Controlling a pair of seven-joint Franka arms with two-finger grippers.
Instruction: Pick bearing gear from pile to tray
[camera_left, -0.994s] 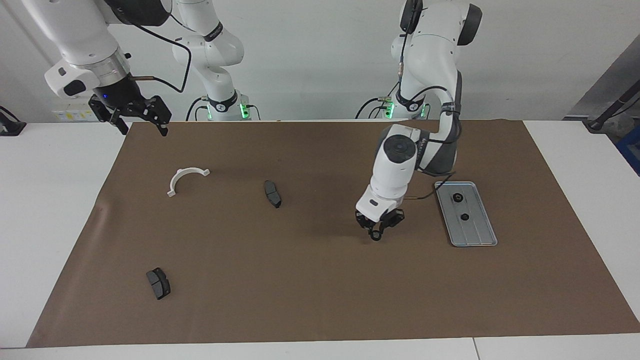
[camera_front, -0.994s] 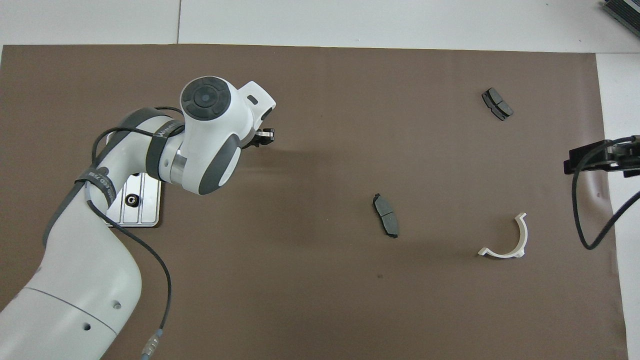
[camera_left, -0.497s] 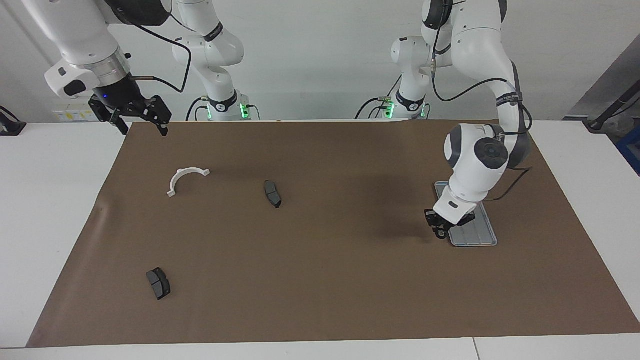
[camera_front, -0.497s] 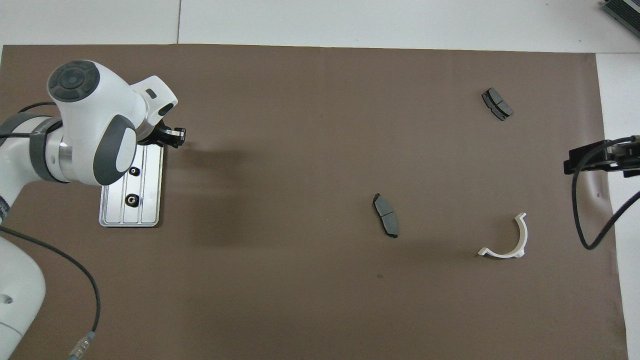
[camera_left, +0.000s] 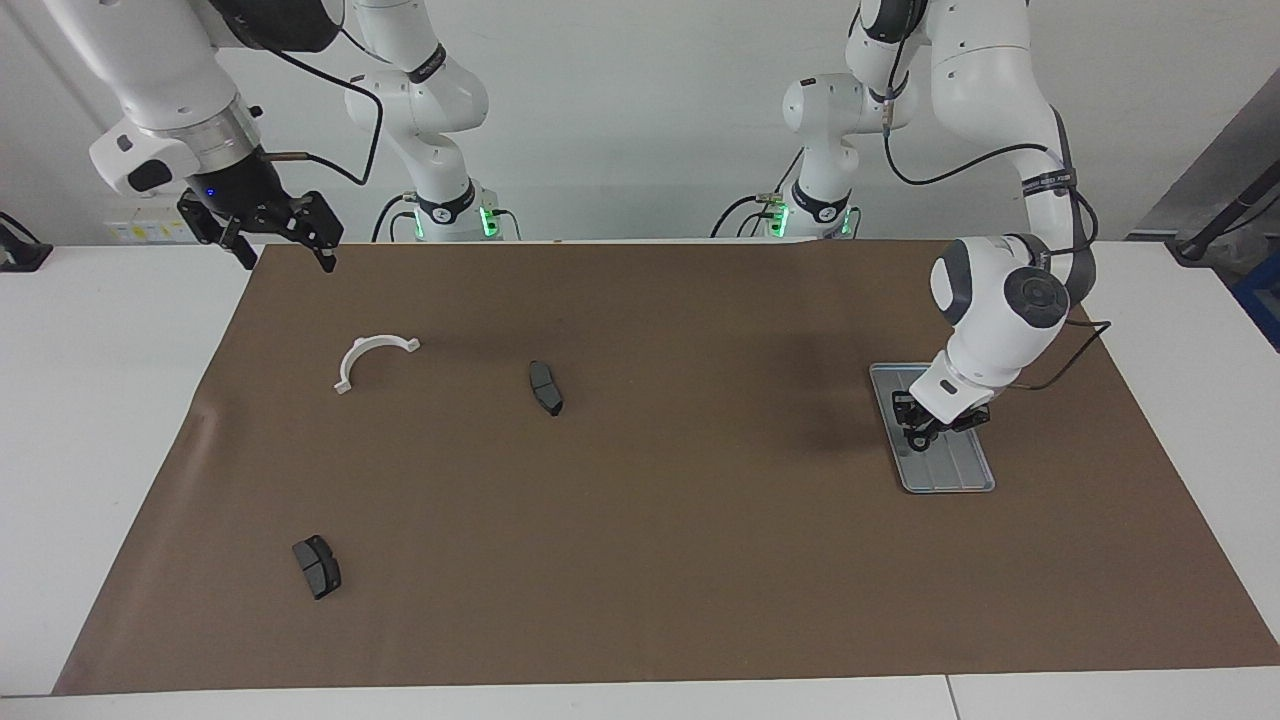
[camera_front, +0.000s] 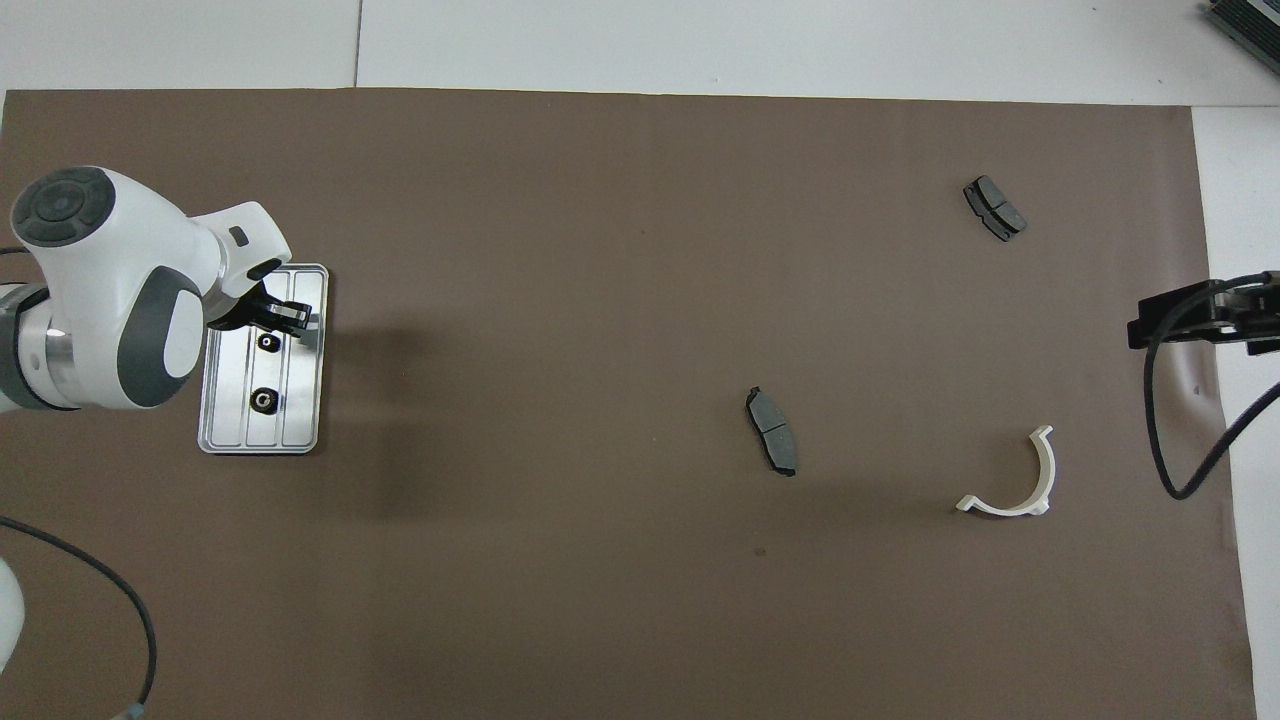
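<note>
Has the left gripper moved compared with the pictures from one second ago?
Yes. The left gripper went from over the bare mat toward the left arm's end of the table and now is over the tray.

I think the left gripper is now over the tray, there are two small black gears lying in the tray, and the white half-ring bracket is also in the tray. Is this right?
Not entirely. The left gripper is over the tray, and two black gears lie in it, but the white half-ring bracket lies on the brown mat toward the right arm's end of the table. The overhead view shows this.
</note>
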